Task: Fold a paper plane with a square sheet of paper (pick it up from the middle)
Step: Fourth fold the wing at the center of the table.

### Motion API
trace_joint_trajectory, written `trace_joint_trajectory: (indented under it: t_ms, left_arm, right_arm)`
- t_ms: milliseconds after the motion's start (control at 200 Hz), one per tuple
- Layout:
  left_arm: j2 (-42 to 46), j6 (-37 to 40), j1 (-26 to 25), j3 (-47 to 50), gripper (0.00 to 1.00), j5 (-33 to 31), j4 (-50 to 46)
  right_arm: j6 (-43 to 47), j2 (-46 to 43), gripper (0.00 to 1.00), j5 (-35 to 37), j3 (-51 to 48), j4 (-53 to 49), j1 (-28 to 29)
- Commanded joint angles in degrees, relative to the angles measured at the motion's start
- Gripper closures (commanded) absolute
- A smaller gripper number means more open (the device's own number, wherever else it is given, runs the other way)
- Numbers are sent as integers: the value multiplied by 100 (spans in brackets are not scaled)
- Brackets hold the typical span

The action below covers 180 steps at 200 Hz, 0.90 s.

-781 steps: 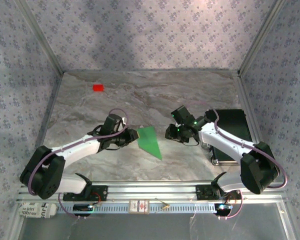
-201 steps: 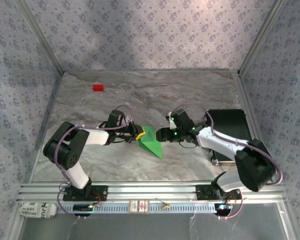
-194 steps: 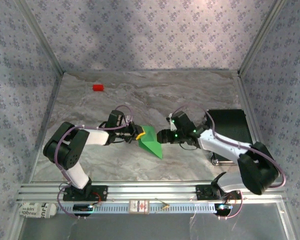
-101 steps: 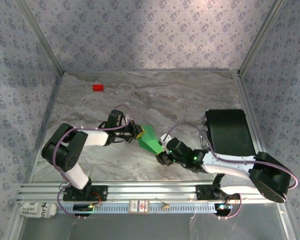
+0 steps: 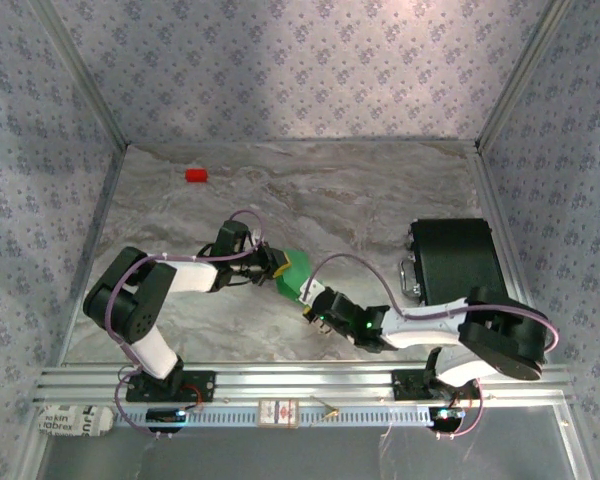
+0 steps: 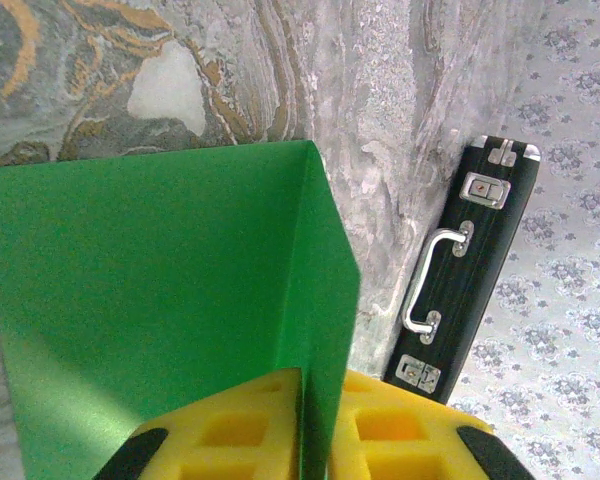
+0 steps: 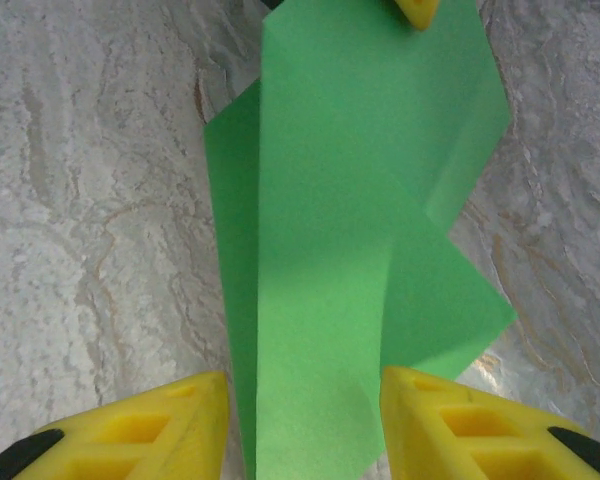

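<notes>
Overhead looks down; wrist views, seemingly opposed, share the paper.

The paper is thin, matt green and smooth, with sharp creases. Under it, the table has a marbled stone look with a faint sheen. The fingers at the paper look like matt yellow plastic. Right of the paper, the case is black and slightly glossy, with a shiny metal handle.

The sheet of paper is found mid-bench, with the left hand at its left edge and the right hand just before it. A case is laid well to its right, and a small block is set far behind, leftward.
</notes>
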<state>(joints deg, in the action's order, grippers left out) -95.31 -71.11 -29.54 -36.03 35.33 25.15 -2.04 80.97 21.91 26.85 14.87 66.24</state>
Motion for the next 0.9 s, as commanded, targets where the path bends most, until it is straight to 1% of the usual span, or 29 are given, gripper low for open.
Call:
trace_joint_trajectory:
  t_ms: [0,85,130,290,530,685,894]
  left_arm:
    - [65,1,-43,-24,86,0,82]
    - [65,1,-42,-36,86,5,70]
    - [61,1,-42,-42,86,9,65]
    - [89,1,-38,-44,86,2,52]
    - [99,-8,-35,-37,87,-9,45]
    - [109,-10,-43,-37,87,-9,43]
    - [109,-9,-40,-36,88,-44,14]
  right_arm:
    - [204,191,56,397,194,210,93]
    - [202,348,58,644,267,157,147]
    - [196,396,58,664,290,165,161]
    - [122,545,65,862,321,167,206]
    - [-60,574,74,910,266,222,214]
    - [-107,574,76,876,264,205,210]
    - [-277,539,76,905,231,199,205]
